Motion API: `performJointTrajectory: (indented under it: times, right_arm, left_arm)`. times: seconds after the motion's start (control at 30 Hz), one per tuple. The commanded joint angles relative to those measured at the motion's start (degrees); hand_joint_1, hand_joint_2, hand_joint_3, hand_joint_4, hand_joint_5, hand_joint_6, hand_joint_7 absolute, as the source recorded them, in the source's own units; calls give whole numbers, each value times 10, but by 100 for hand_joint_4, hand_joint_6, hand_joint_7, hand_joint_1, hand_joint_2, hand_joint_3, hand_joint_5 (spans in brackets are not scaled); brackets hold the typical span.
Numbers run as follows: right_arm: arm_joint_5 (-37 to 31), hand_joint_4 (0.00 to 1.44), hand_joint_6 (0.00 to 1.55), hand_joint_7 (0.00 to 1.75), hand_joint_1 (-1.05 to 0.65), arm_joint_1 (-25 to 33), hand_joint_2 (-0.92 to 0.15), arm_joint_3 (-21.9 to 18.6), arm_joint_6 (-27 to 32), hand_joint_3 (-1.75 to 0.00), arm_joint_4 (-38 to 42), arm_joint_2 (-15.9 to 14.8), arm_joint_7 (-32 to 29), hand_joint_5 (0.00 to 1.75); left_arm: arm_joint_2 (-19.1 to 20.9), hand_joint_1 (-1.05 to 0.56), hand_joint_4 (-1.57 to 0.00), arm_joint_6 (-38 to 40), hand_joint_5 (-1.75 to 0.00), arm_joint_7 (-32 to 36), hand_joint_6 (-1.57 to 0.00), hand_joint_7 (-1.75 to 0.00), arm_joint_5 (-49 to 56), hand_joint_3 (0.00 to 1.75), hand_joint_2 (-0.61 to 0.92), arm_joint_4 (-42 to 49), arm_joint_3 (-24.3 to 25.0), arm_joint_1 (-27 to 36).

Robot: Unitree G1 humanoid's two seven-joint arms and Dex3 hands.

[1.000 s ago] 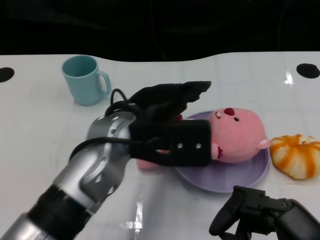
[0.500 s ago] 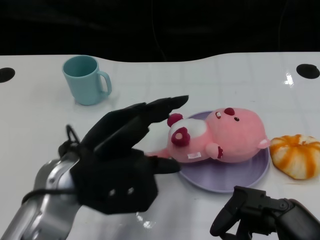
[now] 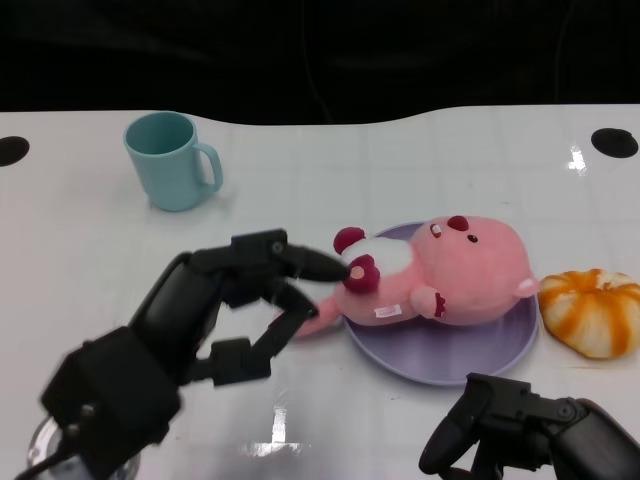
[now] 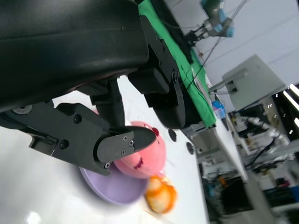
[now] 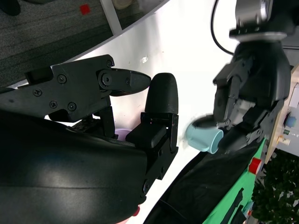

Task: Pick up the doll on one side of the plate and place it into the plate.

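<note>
Doll (image 3: 440, 275): pink, plush, rounded, lying on its side across the plate (image 3: 500, 352), feet and tail end overhanging the rim toward the left hand (image 3: 215, 305). Placement judged essentially done; left only to clear that hand away.

Table (image 3: 80, 250): white, glossy, flat, faintly gridded.
Left hand: black, hard-shelled, screw-studded, fingers apart and gripping nothing, one fingertip close by the doll's dark red foot, contact not clear.
Right hand (image 3: 525, 425): black, low at the near edge, fingers curled inward, nothing seen in them.
Plate: lilac, smooth, shallow, round.
Orange-and-white striped thing (image 3: 592, 310): ribbed, pumpkin-shaped, just beside the plate's right rim.
Mug (image 3: 170, 160): teal, matte, cylindrical, handled, well apart at the far left.
</note>
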Motion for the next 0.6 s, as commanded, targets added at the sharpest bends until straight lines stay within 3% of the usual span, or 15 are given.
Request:
performJointTrajectory:
  times: [0.03,0.17,0.3,0.6]
  right_arm:
    - [-1,68,60,128,-27,2,-92,2,2,-35,-11,-5,1,157]
    - [-3,67,60,128,-27,2,-92,4,8,-35,-16,-5,0,157]
    - [-1,67,60,128,-27,1,-92,3,10,-35,-17,-4,1,157]
    - [4,67,61,129,-26,-1,-92,-7,6,-35,-15,-7,5,157]
  left_arm:
    - [-1,-12,-86,83,-157,8,-85,-126,-40,140,43,-74,15,39]
    - [8,-14,-90,206,-173,14,-84,-150,-100,148,38,-157,43,65]
    - [15,-15,-95,325,-175,27,-84,-167,-178,152,35,-227,87,85]
    - [28,-10,-93,381,-175,26,-77,-169,-222,151,36,-246,93,123]
